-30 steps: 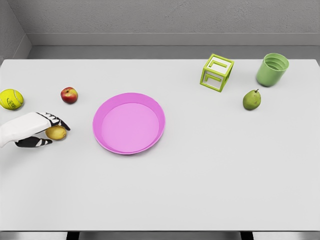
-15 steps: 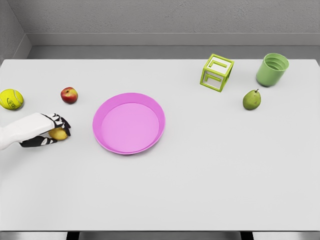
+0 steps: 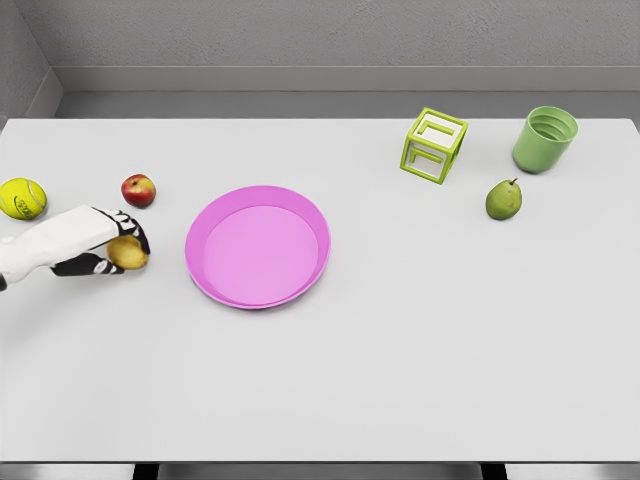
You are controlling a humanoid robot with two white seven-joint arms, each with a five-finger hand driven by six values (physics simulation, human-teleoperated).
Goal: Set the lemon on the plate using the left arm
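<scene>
A small yellow lemon (image 3: 126, 254) is held in my left hand (image 3: 118, 246), whose dark fingers are curled around it at the left side of the table. The hand's white arm comes in from the left edge. A pink round plate (image 3: 258, 246) lies to the right of the hand, a short gap away from the lemon. My right arm does not show.
A red apple (image 3: 138, 190) sits just behind the hand and a yellow-green tennis ball (image 3: 22, 198) at the far left edge. Far right stand a green wire cube (image 3: 434, 146), a green cup (image 3: 545, 139) and a green pear (image 3: 503, 199).
The left hand's fingers closed around the lemon, and the hand with the lemon has shifted up and slightly right, toward the plate.
</scene>
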